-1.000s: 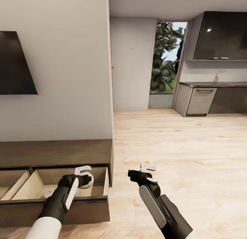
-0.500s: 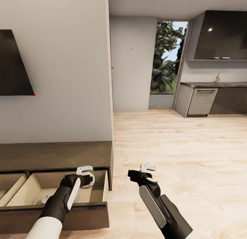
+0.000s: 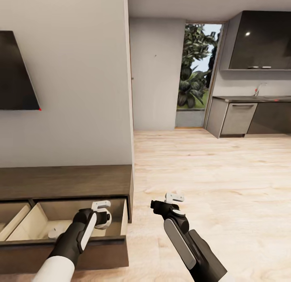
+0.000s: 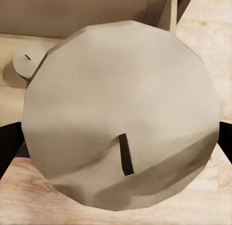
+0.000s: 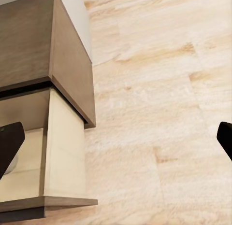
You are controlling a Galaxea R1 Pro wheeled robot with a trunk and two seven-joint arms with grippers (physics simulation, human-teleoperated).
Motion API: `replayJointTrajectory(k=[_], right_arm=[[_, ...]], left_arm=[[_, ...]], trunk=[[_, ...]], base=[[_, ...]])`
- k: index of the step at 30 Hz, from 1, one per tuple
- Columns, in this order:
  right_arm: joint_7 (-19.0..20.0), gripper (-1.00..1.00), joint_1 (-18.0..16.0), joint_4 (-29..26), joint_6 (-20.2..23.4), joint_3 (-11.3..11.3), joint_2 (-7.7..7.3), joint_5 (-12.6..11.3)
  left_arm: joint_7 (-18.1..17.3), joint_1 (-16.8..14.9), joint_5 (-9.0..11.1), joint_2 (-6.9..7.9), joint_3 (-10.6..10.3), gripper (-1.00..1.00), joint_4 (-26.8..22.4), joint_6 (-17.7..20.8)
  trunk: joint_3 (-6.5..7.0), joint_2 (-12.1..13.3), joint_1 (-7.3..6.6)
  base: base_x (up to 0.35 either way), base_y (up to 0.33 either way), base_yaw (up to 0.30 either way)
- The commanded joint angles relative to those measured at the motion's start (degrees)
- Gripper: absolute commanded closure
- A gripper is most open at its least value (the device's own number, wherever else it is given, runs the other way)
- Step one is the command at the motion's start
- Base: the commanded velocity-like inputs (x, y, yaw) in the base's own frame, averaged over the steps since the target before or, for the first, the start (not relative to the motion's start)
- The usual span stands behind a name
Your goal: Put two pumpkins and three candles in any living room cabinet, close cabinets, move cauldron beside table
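The long low dark-brown cabinet [image 3: 64, 181] stands against the wall, with its right-hand drawer [image 3: 44, 223] pulled open and showing a pale interior. My left gripper [image 3: 103, 212] is shut on a pale beige candle [image 4: 121, 90], held over the right end of that drawer. The candle's round top and short dark wick take up most of the left wrist view. A second candle [image 3: 53, 232] [image 4: 26, 62] stands on the drawer floor. My right gripper [image 3: 173, 198] [image 5: 116, 143] hangs open over the wooden floor beside the cabinet's end, with nothing between its fingers.
A second open drawer [image 3: 10, 219] lies left of the first. A dark TV [image 3: 16, 72] hangs on the wall above the cabinet. The wall corner [image 3: 130, 112] ends at the cabinet's right end. Beyond it, wooden floor [image 3: 210, 173] runs to a kitchen counter [image 3: 242, 116] and a glazed doorway [image 3: 198, 68].
My left gripper has sunk a little lower with the candle toward the open drawer. The head view has shifted slightly. The right arm has stayed where it was.
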Motion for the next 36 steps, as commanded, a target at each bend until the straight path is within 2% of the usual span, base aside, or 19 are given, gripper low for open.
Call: replayJointTrajectory(k=[1, 12, 21, 32, 36], right_arm=[[-0.5, -1.00, 0.0, -0.1, 0.1, 0.1, -0.02, -0.4], [-0.5, -1.00, 0.0, -0.1, 0.1, 0.0, -0.02, -0.5], [-0.5, -1.00, 0.0, -0.1, 0.2, 0.1, -0.07, -0.4], [-0.5, -1.00, 0.0, -0.1, 0.2, 0.1, -0.02, -0.3], [-0.5, -1.00, 0.0, -0.1, 0.2, 0.1, -0.02, -0.3]], left_arm=[[0.3, 0.0, 0.3, -0.05, 0.1, 1.00, 0.0, 0.2], [0.3, 0.0, 0.2, -0.13, 0.1, 1.00, 0.0, -0.4], [0.3, 0.0, 0.3, -0.18, 0.0, 1.00, 0.0, -0.4], [0.3, 0.0, 0.3, -0.15, 0.0, 1.00, 0.0, -0.3], [0.2, 0.0, 0.1, -0.17, 0.0, 1.00, 0.0, 1.1]], trunk=[[-0.24, -0.4, 0.22], [-2.22, -4.9, 2.63], [-2.22, -4.9, 2.63], [-2.22, -4.9, 2.63], [-2.22, -4.9, 2.63]], base=[[0.000, 0.000, 0.000], [0.000, 0.000, 0.000], [0.012, 0.000, 0.000], [0.153, 0.000, 0.000], [0.148, 0.000, 0.000]])
